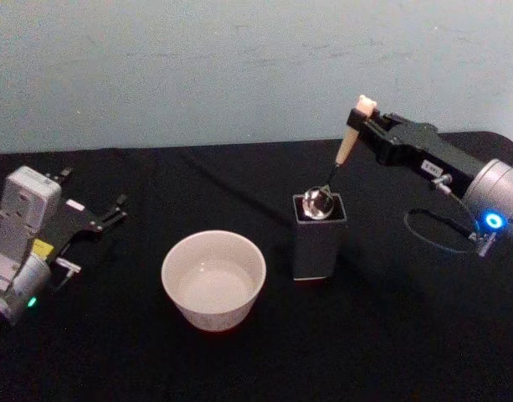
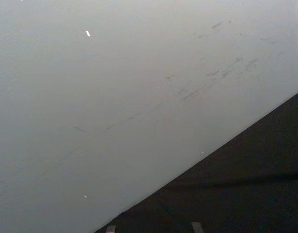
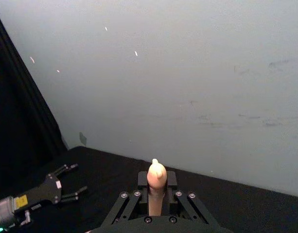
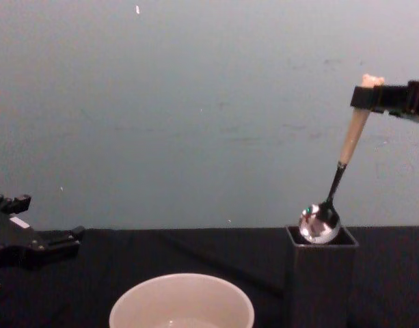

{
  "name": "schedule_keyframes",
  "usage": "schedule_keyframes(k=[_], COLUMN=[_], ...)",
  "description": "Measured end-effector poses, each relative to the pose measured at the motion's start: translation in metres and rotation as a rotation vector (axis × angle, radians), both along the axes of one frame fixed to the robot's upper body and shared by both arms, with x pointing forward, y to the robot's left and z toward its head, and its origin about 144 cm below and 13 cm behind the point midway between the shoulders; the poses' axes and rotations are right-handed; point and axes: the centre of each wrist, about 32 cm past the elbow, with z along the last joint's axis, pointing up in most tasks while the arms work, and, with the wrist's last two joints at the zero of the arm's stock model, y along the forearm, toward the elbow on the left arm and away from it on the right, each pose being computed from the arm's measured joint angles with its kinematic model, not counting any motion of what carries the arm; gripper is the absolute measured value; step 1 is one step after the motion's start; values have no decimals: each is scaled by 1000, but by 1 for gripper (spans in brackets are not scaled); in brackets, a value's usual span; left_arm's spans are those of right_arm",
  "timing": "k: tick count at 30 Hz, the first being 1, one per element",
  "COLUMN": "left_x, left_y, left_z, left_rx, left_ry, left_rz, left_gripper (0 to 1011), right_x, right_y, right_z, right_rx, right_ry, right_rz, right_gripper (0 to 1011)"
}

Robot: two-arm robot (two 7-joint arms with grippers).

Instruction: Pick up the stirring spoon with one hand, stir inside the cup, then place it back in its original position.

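The stirring spoon [image 1: 348, 142] hangs tilted, its peach handle [image 4: 353, 137] pinched just below the bear head [image 3: 157, 174] by my right gripper [image 1: 363, 117], which is shut on it. Its silver bowl [image 4: 318, 224] sits at the rim of the dark grey square holder [image 1: 319, 239], right at the opening. The wide cream-white cup [image 1: 212, 280] stands to the left of the holder and looks empty. My left gripper [image 1: 97, 219] is held open above the table at the far left, well away from the cup.
A black cloth covers the table [image 1: 390, 335], with a pale wall [image 1: 197, 67] close behind it. A dark cable [image 1: 436, 230] loops beside the right arm. Bare cloth lies in front of the cup and holder.
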Motion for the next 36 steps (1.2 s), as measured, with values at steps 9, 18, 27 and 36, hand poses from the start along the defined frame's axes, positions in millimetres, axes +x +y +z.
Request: schedule_keyframes(k=[9,18,27,36], left_x=[0,0,0,0], left_y=[0,0,0,0], left_z=[0,0,0,0], left_rx=[0,0,0,0], left_ry=[0,0,0,0], left_rz=[0,0,0,0], left_gripper=[1001,1001,1001,1001], right_x=[5,10,13,14], right_y=[9,13,15,17], right_z=[-18,-36,-50,-59], right_rx=[-28,-45,-57,-86], right_ry=[20,65,110,136], right_rz=[-16,-28,-43,-45], right_gripper=[224,224,224,224])
